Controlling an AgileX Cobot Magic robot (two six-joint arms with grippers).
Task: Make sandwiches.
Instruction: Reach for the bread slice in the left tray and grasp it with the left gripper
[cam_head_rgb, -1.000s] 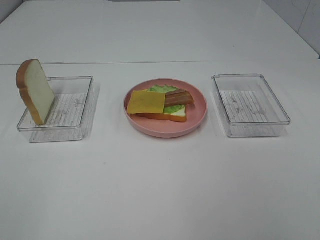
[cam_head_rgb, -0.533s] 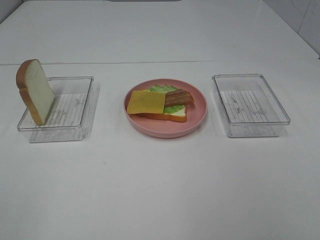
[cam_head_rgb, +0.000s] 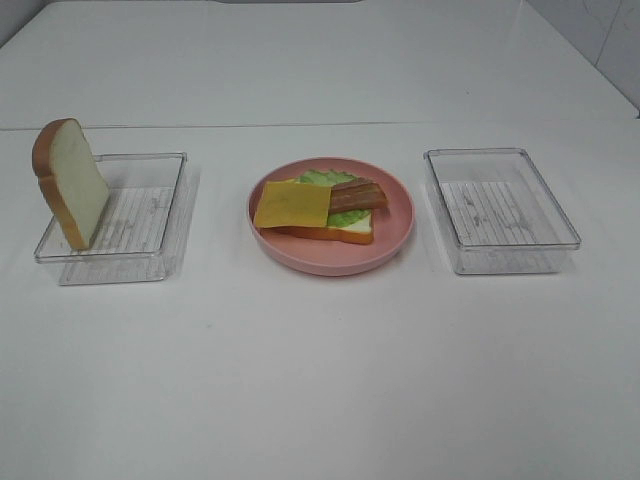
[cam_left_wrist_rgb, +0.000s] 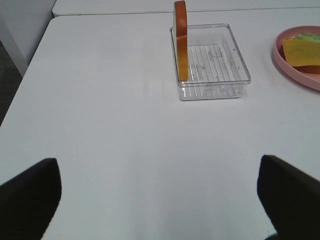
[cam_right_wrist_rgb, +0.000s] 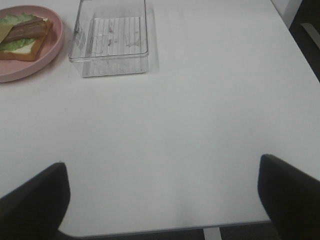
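Left pincer (cam_left_wrist_rgb: 160, 200) and right pincer (cam_right_wrist_rgb: 162, 200) — both spread wide.

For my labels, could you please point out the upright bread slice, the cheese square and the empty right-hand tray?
Upright bread slice (cam_head_rgb: 78, 187), exterior high view, white face.
Cheese square (cam_head_rgb: 291, 205), exterior high view, centre.
Right-hand tray (cam_head_rgb: 500, 212), exterior high view, ribbed floor.

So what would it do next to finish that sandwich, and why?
Probably the left gripper, open and idle, reaches for the bread slice standing upright in the left clear tray. The stack on the pink plate shows cheese and bacon uncovered, so it lacks a top slice.
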